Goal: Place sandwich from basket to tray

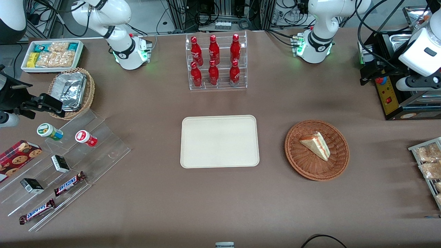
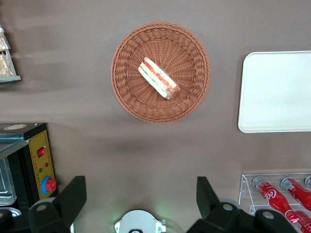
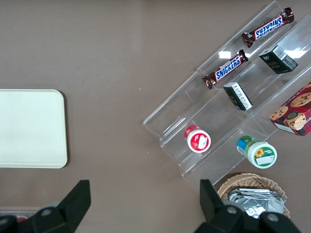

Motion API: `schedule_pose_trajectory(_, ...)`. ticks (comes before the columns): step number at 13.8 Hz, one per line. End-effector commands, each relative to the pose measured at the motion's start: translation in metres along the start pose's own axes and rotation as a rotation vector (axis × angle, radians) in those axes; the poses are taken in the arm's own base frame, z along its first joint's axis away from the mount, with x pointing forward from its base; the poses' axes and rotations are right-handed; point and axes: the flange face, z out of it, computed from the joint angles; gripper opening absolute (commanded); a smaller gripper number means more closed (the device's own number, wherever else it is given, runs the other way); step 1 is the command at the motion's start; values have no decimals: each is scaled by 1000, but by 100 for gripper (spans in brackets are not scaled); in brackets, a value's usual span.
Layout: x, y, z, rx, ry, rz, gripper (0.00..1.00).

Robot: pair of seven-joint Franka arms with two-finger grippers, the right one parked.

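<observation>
The sandwich (image 1: 316, 145) is a pale wedge with orange-red and green layers. It lies in the round reddish-brown wicker basket (image 1: 303, 165). Both also show in the left wrist view, the sandwich (image 2: 158, 78) near the middle of the basket (image 2: 127, 58). The cream-white tray (image 1: 219, 141) lies flat beside the basket, toward the parked arm's end, with nothing on it; part of it shows in the left wrist view (image 2: 277, 92). My left gripper (image 1: 370, 75) is raised high, farther from the front camera than the basket and toward the working arm's end. It is open and empty (image 2: 141, 194).
A clear rack of red bottles (image 1: 215, 62) stands farther from the front camera than the tray. A black box with a yellow panel and red button (image 1: 387, 93) sits under my gripper. A rack of bagged snacks (image 1: 429, 162) lies at the working arm's end.
</observation>
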Motion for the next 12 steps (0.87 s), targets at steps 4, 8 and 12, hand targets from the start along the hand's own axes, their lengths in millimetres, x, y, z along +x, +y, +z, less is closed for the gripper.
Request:
schedule_pose_trajectory(4,2,-4,36,-2,-56,7,100)
schedule_pose_trajectory(8,15,-9,81,-2,-53,-8,100)
schedule_pose_trajectory(12,27,-17,123,-15,-20,-29,100)
